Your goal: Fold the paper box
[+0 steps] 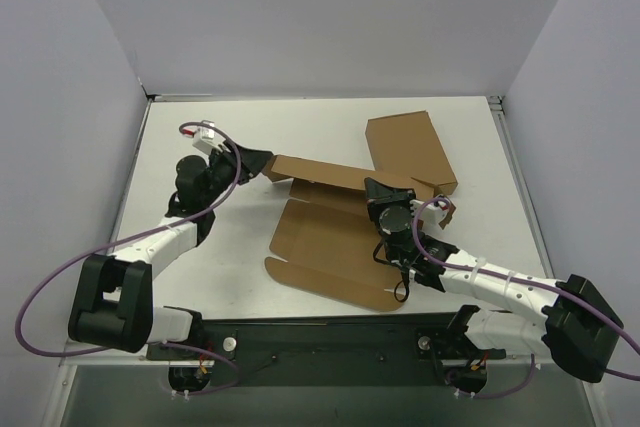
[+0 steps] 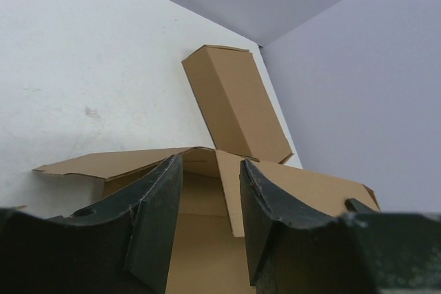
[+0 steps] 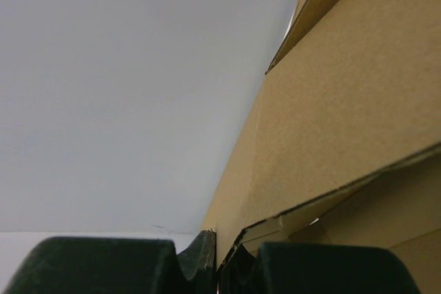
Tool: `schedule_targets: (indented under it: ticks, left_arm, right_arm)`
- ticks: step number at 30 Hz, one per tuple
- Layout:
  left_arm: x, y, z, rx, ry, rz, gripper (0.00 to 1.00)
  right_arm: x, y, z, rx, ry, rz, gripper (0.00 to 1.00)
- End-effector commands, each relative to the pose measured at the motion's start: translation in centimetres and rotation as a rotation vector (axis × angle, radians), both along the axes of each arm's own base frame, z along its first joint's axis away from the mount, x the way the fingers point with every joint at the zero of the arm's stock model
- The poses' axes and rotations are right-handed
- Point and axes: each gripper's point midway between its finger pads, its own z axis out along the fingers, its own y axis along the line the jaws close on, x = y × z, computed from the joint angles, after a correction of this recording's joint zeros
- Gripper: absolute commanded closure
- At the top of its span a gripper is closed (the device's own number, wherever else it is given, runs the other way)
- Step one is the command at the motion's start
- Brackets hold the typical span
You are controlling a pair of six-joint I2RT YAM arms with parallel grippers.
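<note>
no readable text, labels or numbers anywhere in these views

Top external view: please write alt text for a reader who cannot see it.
A partly folded brown paper box lies on a white table. The left gripper is at its left end, the right gripper pinches a raised flap; a flat brown carton lies behind.
</note>
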Motion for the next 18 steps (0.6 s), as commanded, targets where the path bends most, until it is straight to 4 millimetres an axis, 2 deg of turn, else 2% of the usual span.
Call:
schedule_targets:
  ticks: [1, 8, 18]
  left_arm:
    - [-0.5, -1.4, 3.2, -0.094, -0.083, -0.088, 0.51]
    - [-1.3, -2.4, 2.5, -0.07, -0.079, -0.146, 0.51]
    - [-2.6, -3.5, -1.2, 0.027, 0.014, -0.18, 0.55]
  right_arm:
    - [0.1, -0.7, -1.7, -0.1, 0.048, -0.021, 1.0]
    - [0.2, -0.8, -1.7, -0.101, 0.053, -0.021, 1.0]
    - [0.3, -0.7, -2.0, -0.098, 0.061, -0.022, 1.0]
